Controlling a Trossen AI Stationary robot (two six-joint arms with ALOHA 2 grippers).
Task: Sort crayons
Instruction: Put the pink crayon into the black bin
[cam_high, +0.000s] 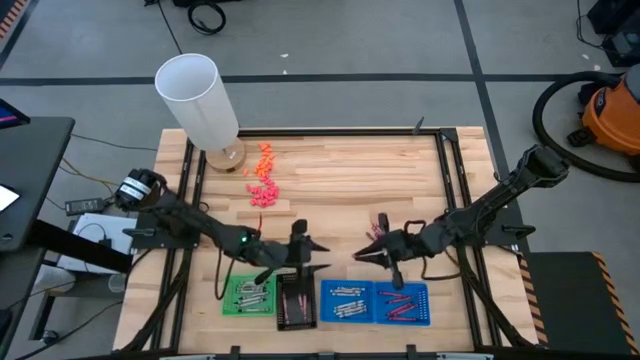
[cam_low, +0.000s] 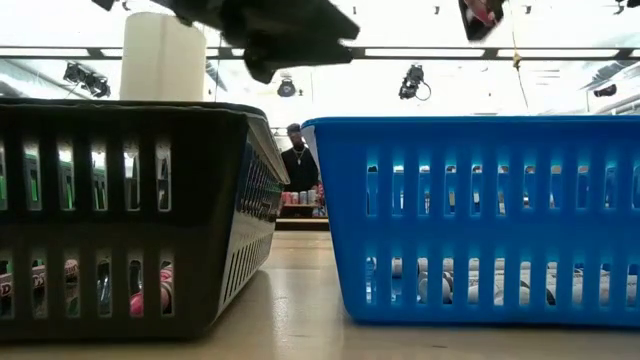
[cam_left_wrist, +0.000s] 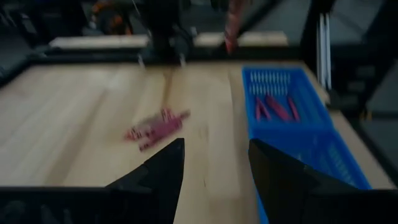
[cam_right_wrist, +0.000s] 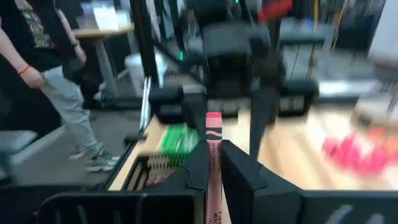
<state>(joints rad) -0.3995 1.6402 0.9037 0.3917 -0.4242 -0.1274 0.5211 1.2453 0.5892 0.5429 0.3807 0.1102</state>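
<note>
4 trays (cam_high: 300, 305) (green, black, two blue), 1 white cylinder (cam_high: 198, 98), 2 arms (cam_high: 200, 228).

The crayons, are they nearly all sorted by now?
Partly. Grey crayons and red crayons already lie in the blue trays. The right gripper is shut on a pink crayon. A small pile of crayons remains on the table; the left gripper hovers open.

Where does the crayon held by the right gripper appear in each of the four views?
High view: pink crayon above the blue trays, in the right gripper.
Low view: top right corner.
Left wrist view: top centre, blurred.
Right wrist view: centre, upright between the fingers.
Shared landmark: blue tray.
</note>
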